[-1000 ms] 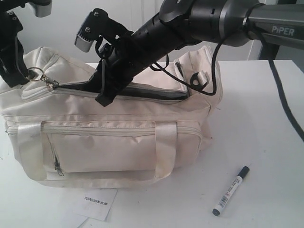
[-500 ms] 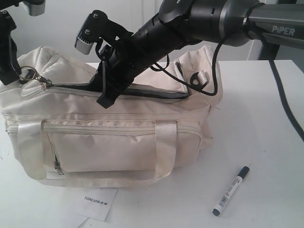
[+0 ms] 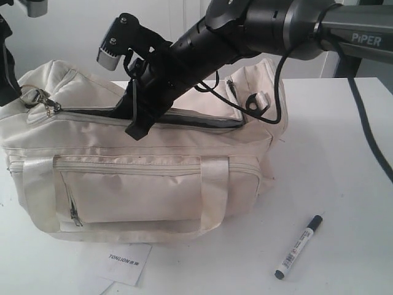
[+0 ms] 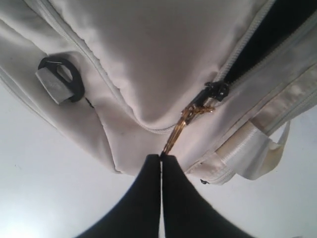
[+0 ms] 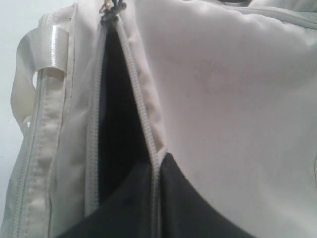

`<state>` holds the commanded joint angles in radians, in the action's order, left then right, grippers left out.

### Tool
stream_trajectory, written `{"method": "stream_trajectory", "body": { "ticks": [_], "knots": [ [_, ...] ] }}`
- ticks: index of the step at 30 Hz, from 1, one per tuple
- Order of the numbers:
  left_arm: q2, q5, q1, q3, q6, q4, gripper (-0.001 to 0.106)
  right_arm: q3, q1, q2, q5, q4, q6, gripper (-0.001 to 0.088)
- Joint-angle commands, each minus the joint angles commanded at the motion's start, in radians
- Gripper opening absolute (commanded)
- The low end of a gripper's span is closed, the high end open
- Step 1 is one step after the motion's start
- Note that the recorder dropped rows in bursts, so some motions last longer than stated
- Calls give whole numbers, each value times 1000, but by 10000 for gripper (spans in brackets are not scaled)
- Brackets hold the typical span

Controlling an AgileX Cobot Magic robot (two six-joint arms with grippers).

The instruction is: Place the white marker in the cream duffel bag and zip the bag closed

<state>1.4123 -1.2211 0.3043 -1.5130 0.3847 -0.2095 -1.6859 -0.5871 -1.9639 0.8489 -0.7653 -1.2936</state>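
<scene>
The marker (image 3: 299,247) lies on the table (image 3: 331,153), well apart from the bag (image 3: 153,184), off its right front corner, with nothing holding it. The bag's top zip stands open, showing the dark lining.

The left gripper (image 4: 161,157) is clamped on the very tip of the brass pull ring (image 4: 184,124) at the bag's left end. With so little ring between the fingers, a hard tug could let it slip free. The right gripper (image 3: 136,128) is closed on the far lip of the opening, mid-bag. If that pinch gives, the soft bag would likely slide with the pull and the slider (image 4: 216,90) would not run.

The larger risk is order: running the zip shut now would lock the marker out. The right arm's cable (image 3: 276,92) also hangs close to the buckle (image 3: 261,100) at the bag's right end and could snag there.
</scene>
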Motion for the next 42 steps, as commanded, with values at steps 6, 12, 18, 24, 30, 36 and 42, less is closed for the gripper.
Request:
{"method": "stream_trajectory", "body": {
  "ticks": [6, 12, 18, 24, 30, 36, 42],
  "knots": [
    [-5, 0, -25, 0, 8, 27, 0, 0, 0, 0, 0, 0, 0, 0],
    [-7, 0, -25, 0, 8, 13, 0, 0, 0, 0, 0, 0, 0, 0],
    [-7, 0, -25, 0, 14, -5, 0, 0, 0, 0, 0, 0, 0, 0],
    [-7, 0, -25, 0, 14, -11, 0, 0, 0, 0, 0, 0, 0, 0],
    [-7, 0, -54, 0, 14, -5, 0, 0, 0, 0, 0, 0, 0, 0],
    [-7, 0, -107, 0, 16, 50, 0, 0, 0, 0, 0, 0, 0, 0],
    [-7, 0, -114, 0, 32, 55, 0, 0, 0, 0, -2, 0, 0, 0]
  ]
}}
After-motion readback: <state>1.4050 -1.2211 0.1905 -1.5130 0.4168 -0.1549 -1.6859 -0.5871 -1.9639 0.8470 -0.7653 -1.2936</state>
